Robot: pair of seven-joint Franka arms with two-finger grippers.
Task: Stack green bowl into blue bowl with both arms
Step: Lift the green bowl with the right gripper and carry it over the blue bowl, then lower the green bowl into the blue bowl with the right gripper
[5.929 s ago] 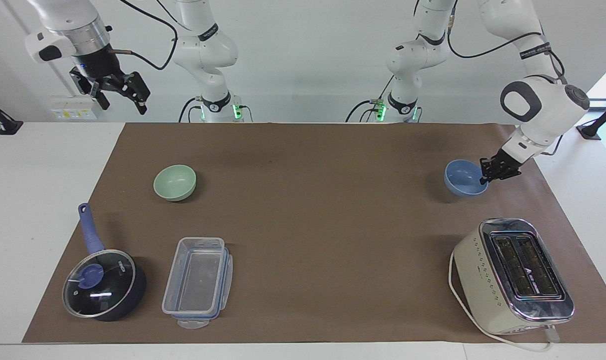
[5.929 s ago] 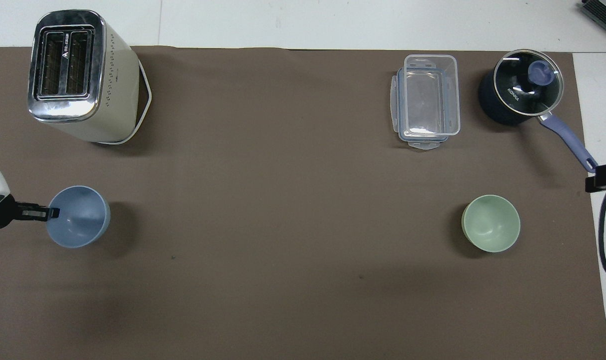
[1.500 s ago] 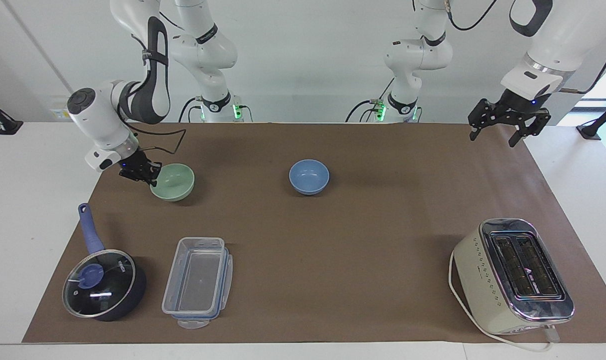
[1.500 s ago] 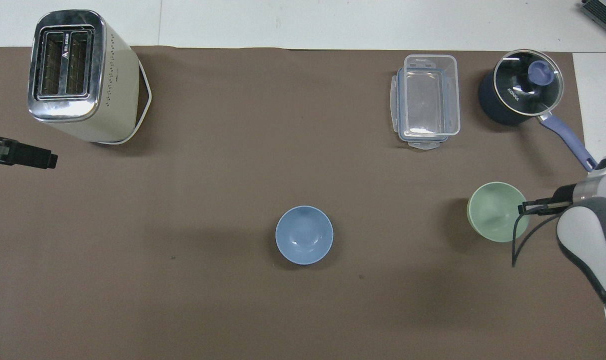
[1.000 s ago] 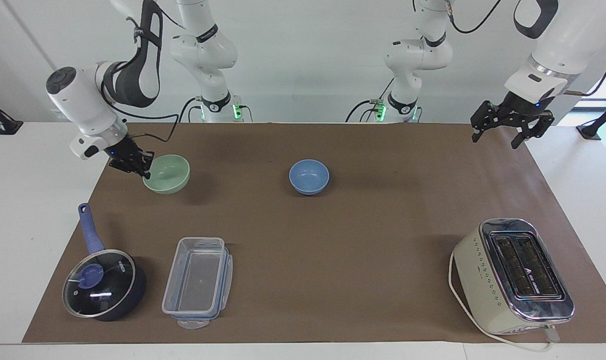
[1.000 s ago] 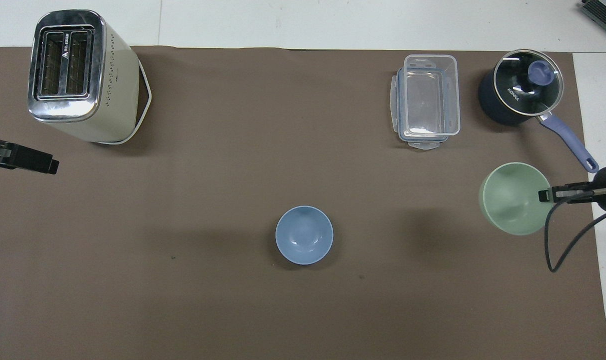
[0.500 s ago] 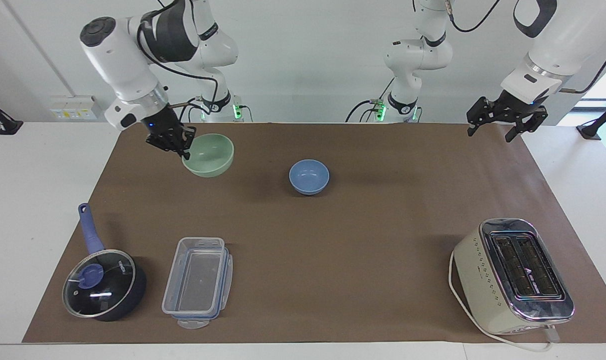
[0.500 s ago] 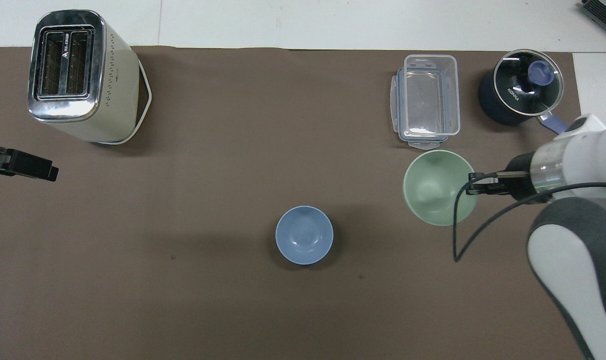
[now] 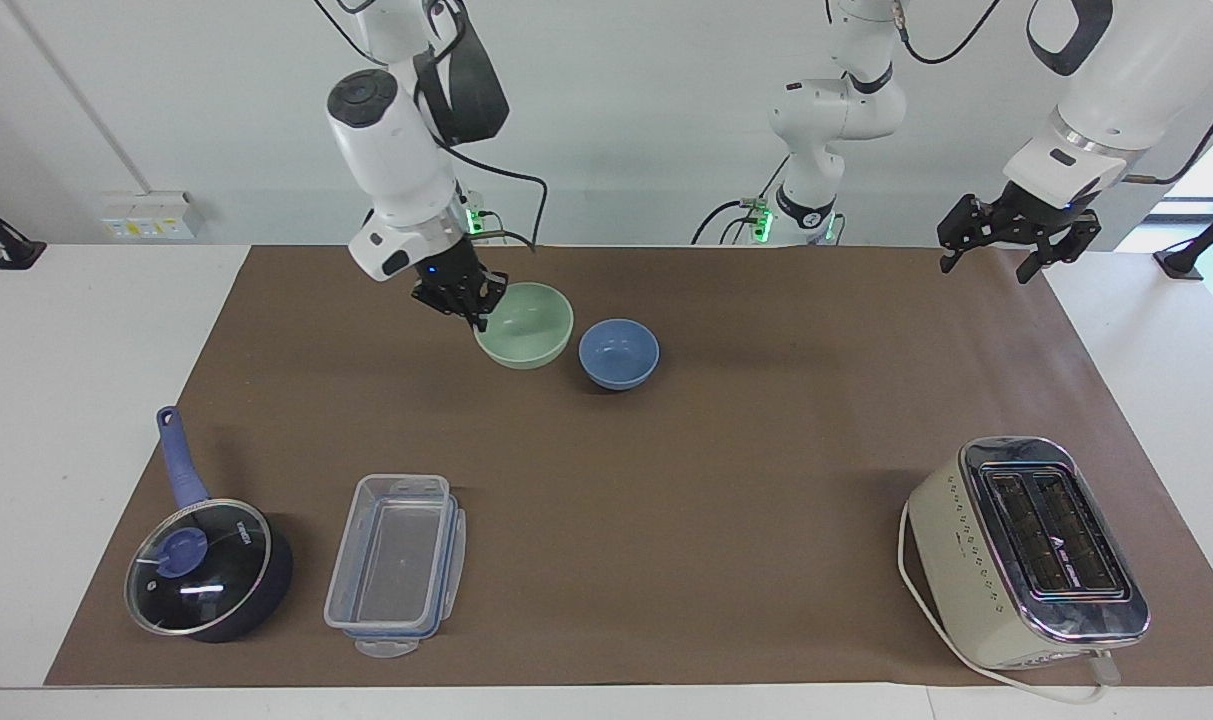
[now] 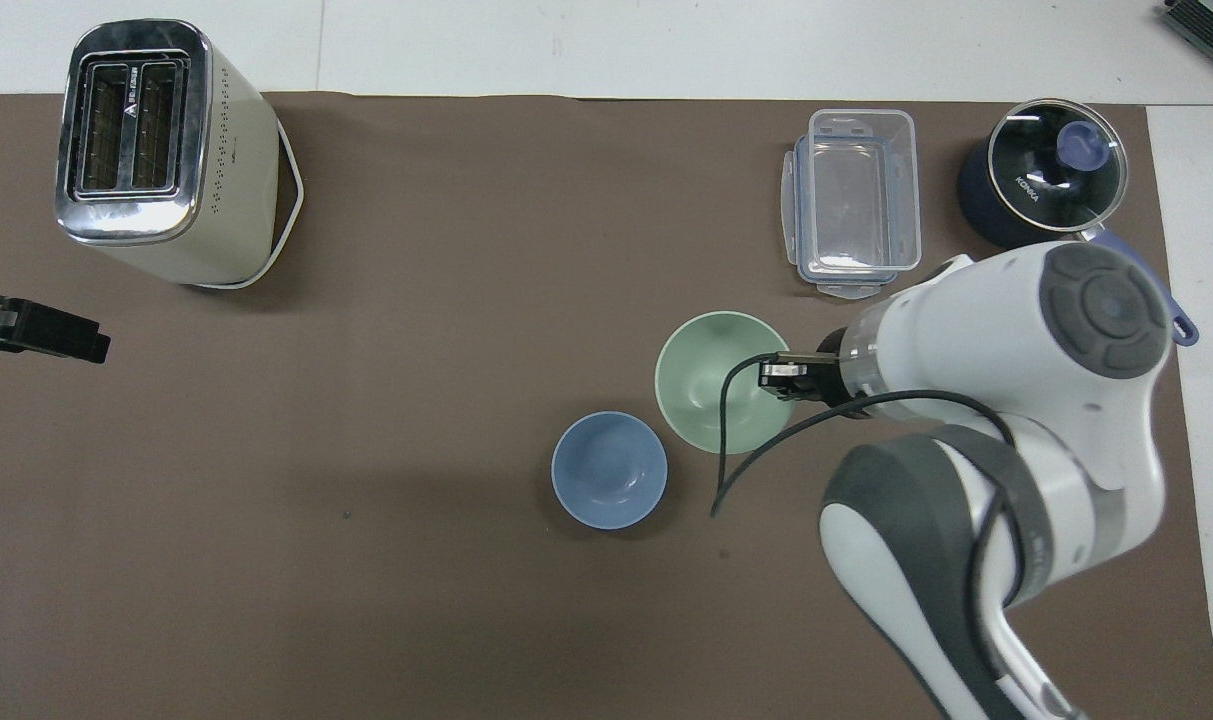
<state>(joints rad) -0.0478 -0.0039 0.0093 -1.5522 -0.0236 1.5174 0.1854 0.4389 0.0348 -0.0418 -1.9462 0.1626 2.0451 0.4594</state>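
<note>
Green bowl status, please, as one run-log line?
green bowl: airborne, beside blue bowl | right hand: shut on rim | left hand: open, waiting

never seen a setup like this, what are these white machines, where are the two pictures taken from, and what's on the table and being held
They are two robot arms at a table covered by a brown mat. One picture faces them from across the table; the other looks down from above their own end.

The right gripper is shut on the rim of the green bowl, holding it in the air beside the blue bowl, which sits on the mat. The left gripper waits open, raised over the mat's corner at its own end.

Also there: a toaster, a clear plastic container and a lidded saucepan.
</note>
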